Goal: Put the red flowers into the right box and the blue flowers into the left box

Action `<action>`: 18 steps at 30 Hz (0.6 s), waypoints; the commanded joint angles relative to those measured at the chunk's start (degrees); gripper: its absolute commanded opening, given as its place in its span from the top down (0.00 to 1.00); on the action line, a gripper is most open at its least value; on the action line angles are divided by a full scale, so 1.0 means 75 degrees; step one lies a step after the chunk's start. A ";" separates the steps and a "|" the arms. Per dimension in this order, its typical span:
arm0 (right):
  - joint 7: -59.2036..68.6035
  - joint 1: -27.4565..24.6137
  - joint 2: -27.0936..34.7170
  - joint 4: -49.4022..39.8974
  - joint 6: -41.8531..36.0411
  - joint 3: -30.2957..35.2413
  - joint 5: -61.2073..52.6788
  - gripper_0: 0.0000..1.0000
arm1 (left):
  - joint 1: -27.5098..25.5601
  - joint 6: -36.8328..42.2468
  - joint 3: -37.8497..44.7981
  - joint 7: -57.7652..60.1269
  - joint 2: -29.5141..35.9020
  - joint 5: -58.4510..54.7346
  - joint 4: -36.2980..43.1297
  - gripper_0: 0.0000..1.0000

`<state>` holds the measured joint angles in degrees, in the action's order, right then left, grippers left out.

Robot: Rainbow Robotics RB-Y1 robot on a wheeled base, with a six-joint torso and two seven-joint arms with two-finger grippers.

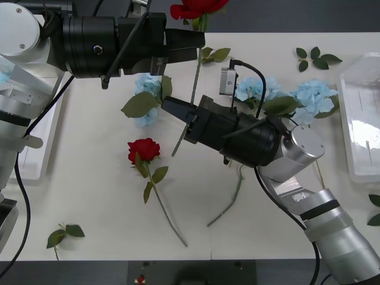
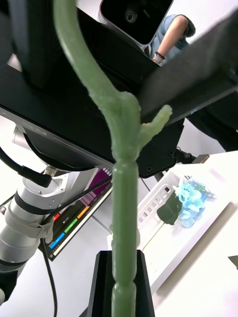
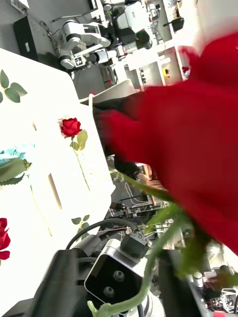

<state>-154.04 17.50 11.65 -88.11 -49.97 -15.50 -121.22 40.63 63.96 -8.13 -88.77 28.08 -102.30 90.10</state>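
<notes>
A red flower (image 1: 196, 7) is held up in the air over the middle of the table, its stem (image 2: 121, 208) hanging down. My right gripper (image 1: 178, 113) is shut on the lower stem. My left gripper (image 1: 199, 46) is open at the upper stem just under the bloom (image 3: 198, 138). Another red flower (image 1: 143, 148) lies on the table to the left of my right arm. Blue flowers lie by my left gripper (image 1: 147, 89) and behind my right arm (image 1: 255, 88), (image 1: 312, 95). The left box (image 2: 163, 233) holds a blue flower (image 2: 191, 200). The right box (image 1: 362, 119) sits at the right edge.
Loose leaf sprigs lie at the back right (image 1: 317, 58), the front left (image 1: 65, 233) and the right edge (image 1: 374, 208). A bare green stem (image 1: 231, 202) runs out from under my right arm. My left arm covers much of the left box (image 1: 35, 154).
</notes>
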 commanded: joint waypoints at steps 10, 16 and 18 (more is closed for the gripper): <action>0.0007 0.0139 0.0216 -0.0182 -0.0028 0.0133 -0.0256 1.00 | 0.0289 -0.0056 0.0018 0.0129 -0.0017 -0.0048 0.0210 0.00; 0.0183 0.0139 0.0942 -0.0182 -0.0005 0.0144 -0.0267 1.00 | 0.0289 -0.0056 0.0018 0.0129 -0.0017 -0.0048 0.0210 0.00; 0.0581 0.0139 0.1411 -0.0182 0.0007 0.0133 -0.0209 1.00 | 0.0195 -0.0079 -0.0017 0.0094 -0.0040 -0.0048 0.0163 0.00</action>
<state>-153.86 17.50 17.10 -88.11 -49.98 -15.23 -122.43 40.63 63.96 -8.13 -88.77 28.07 -102.30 90.09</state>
